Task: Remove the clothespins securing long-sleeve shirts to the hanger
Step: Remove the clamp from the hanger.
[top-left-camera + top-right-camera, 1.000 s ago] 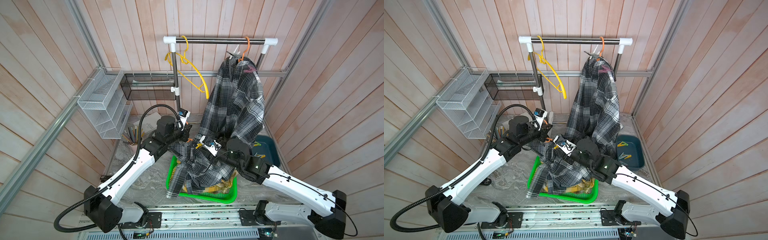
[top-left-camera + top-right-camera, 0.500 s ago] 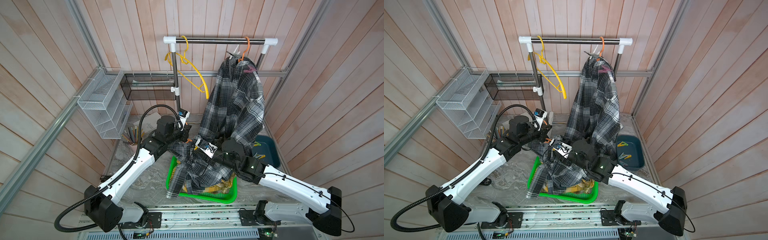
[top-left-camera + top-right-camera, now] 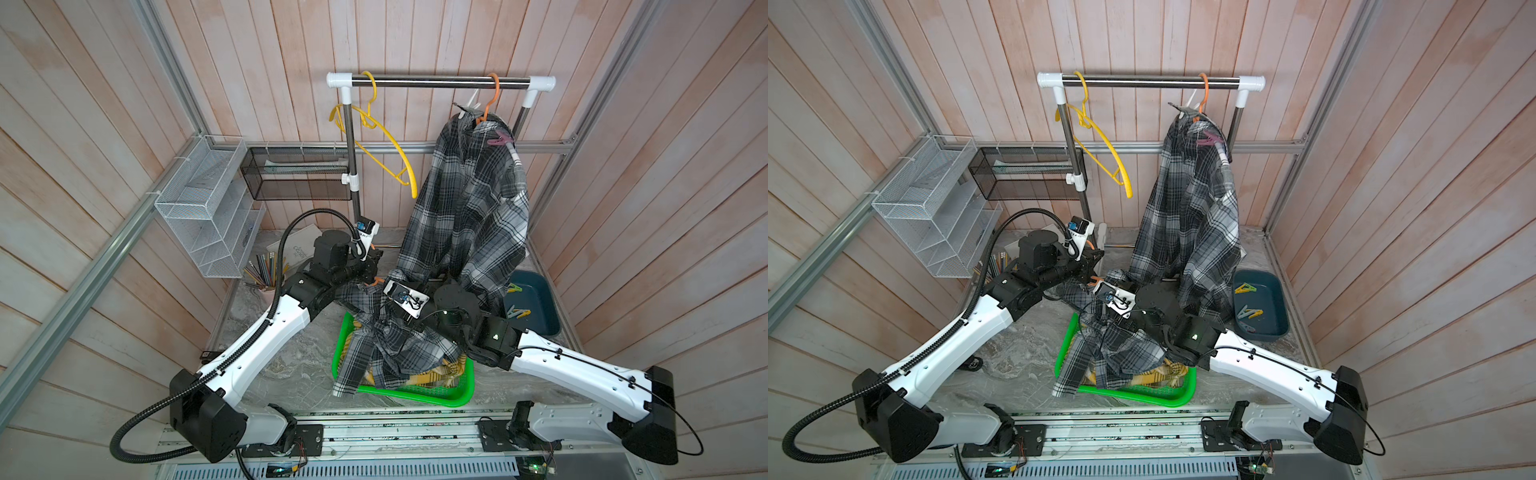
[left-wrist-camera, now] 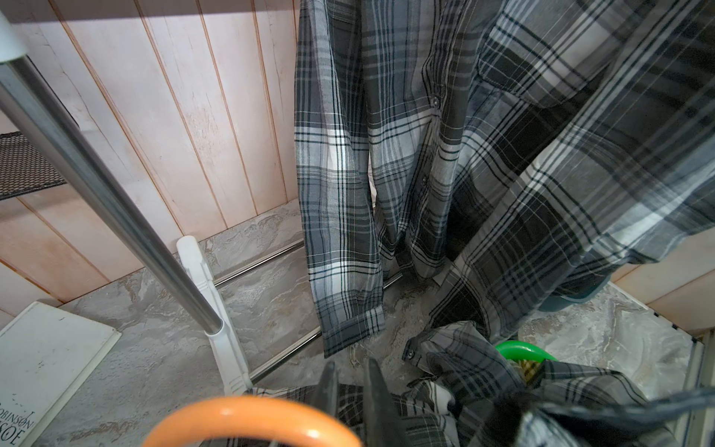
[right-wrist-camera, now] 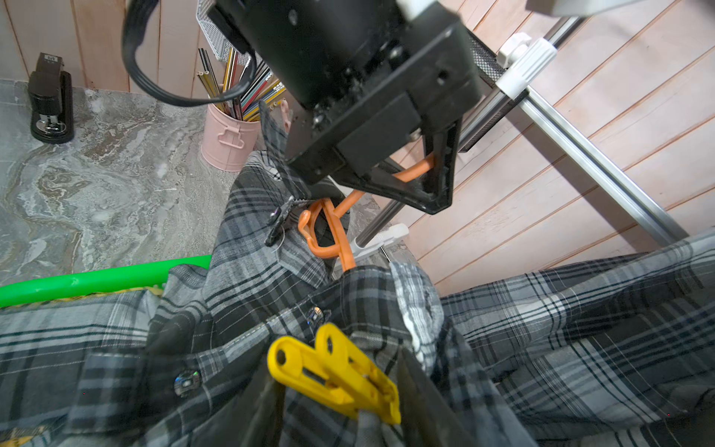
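A grey checked long-sleeve shirt hangs from an orange hanger over the green basket. My left gripper is shut on that hanger's hook. A yellow clothespin is clipped to this shirt's shoulder. My right gripper is closing round it, a finger at each end; cloth hides this gripper in both top views. A second grey checked shirt hangs on the rail, with a mauve-pink clothespin on its shoulder. A yellow-and-white shirt lies in the basket.
A blue tub holding loose clothespins sits at the right. An empty yellow hanger hangs by the rack's upright pole. A pink pencil cup, a stapler, a book and wire shelves stand at the left.
My right arm has moved left toward the shirt held up by the left gripper, and its jaws narrowed around the yellow clothespin. The left arm has stayed still.
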Controlling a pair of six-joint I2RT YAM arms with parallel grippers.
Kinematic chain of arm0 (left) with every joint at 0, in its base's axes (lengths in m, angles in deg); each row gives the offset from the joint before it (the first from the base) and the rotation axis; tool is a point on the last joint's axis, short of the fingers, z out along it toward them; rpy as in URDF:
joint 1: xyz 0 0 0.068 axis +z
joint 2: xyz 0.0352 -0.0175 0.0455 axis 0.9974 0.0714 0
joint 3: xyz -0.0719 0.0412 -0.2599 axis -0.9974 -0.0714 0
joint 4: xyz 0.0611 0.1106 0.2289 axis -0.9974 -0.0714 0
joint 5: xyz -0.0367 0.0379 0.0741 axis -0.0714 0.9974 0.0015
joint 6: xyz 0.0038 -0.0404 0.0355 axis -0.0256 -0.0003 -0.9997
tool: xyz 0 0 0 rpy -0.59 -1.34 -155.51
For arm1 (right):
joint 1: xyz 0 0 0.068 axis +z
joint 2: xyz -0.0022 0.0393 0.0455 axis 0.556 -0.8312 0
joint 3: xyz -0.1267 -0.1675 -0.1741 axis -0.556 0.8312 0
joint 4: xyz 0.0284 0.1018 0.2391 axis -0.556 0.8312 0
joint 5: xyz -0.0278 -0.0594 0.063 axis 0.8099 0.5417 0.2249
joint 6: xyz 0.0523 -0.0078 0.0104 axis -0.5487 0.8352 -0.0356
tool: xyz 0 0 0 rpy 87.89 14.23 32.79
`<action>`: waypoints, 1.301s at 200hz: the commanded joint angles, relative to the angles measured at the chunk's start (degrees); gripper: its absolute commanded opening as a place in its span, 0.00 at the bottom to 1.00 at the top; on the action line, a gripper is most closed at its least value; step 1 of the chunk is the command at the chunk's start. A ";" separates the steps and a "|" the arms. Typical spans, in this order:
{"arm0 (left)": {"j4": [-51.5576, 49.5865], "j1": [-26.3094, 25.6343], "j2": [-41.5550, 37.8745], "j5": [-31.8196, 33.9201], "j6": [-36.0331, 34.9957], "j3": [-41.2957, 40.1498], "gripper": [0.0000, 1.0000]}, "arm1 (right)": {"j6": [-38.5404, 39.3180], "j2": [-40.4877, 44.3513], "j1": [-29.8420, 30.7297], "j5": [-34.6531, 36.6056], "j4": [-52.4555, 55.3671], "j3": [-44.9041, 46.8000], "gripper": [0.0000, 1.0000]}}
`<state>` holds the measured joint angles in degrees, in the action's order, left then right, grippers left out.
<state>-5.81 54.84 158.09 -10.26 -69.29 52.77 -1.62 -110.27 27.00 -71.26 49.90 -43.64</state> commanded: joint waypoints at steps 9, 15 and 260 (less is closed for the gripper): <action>-0.04 0.04 0.49 -1.92 0.65 2.07 0.00 | 1.45 -0.23 0.57 2.24 -3.27 -1.36 0.45; 0.01 0.06 0.50 -1.87 0.65 2.09 0.00 | 1.54 -0.32 0.50 2.33 -3.28 -1.41 0.44; 0.35 0.39 1.44 -1.67 0.04 -0.43 0.00 | -10.13 3.37 -2.27 -10.25 -2.55 -7.46 0.00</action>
<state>-4.69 55.14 158.87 -10.83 -68.50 52.86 -6.51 -109.44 25.90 -77.73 48.50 -48.71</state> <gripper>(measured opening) 0.123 0.172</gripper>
